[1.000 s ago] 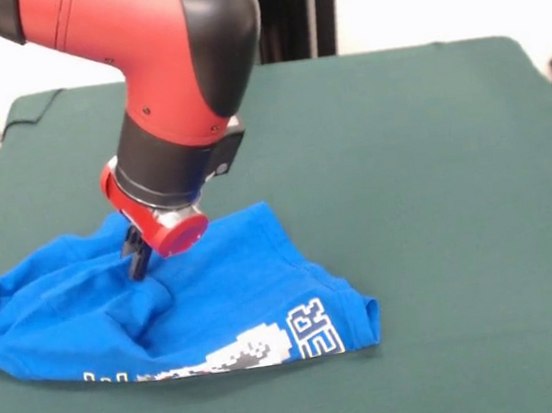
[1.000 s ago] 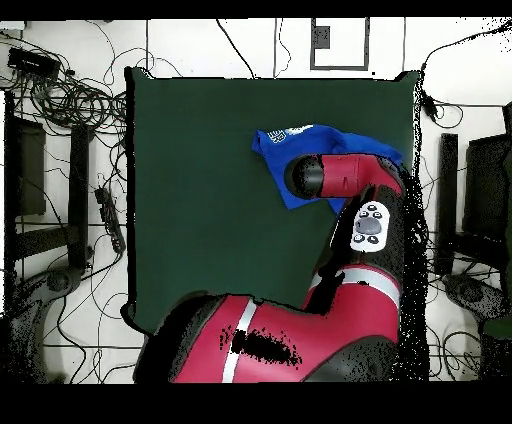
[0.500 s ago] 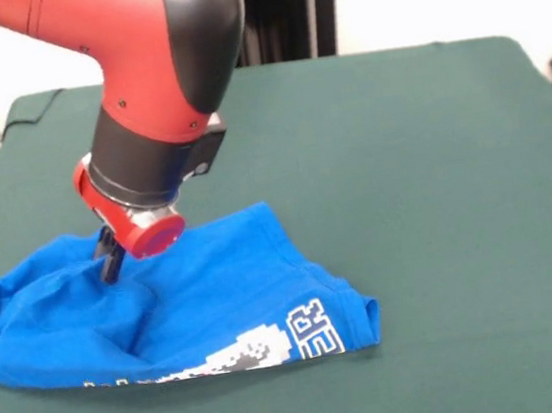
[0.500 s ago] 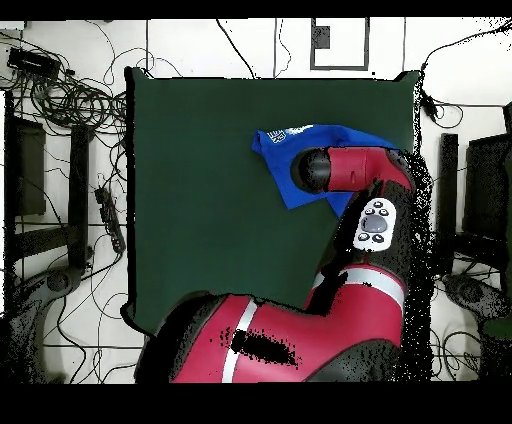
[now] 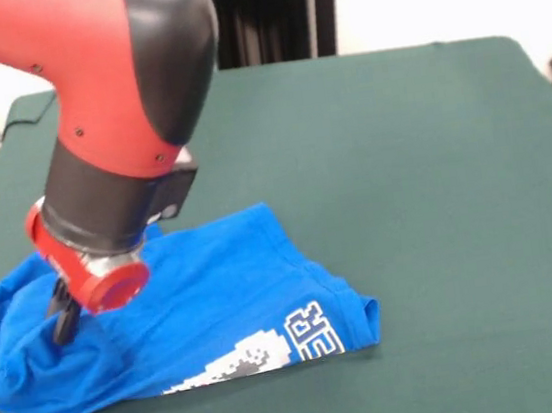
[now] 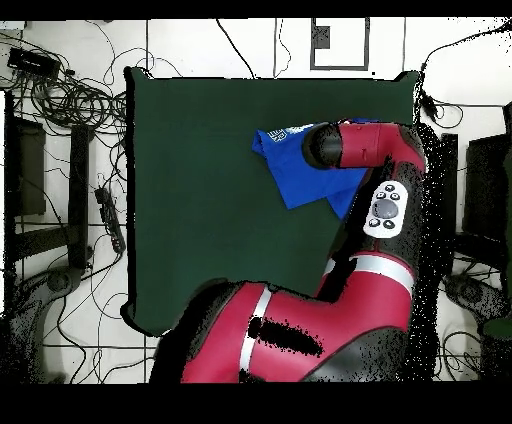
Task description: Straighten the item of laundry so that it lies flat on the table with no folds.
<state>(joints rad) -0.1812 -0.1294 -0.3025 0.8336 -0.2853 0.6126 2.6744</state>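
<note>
The item of laundry [image 5: 216, 294], a bright blue T-shirt, lies crumpled at the front left of the green table [image 5: 430, 147]. Its white-grey print and lettering [image 5: 307, 332] peek out along the front hem. My gripper [image 5: 65, 318] presses down into the shirt's left part, its dark fingers shut on a bunch of the cloth, which rises in folds around them. In the overhead view the shirt [image 6: 288, 165] shows beside the red arm, which covers the gripper and the rest of the cloth. The table [image 6: 200, 180] is far larger than the shirt.
The red and black arm [image 5: 111, 96] hangs over the table's left side. Black stands [image 5: 273, 15] rise behind the far edge. Cables [image 6: 70, 100] and equipment lie on the floor around the table in the overhead view.
My gripper has moved left and toward the front edge, dragging the cloth with it. The shirt's left part is more bunched, and less of the print shows.
</note>
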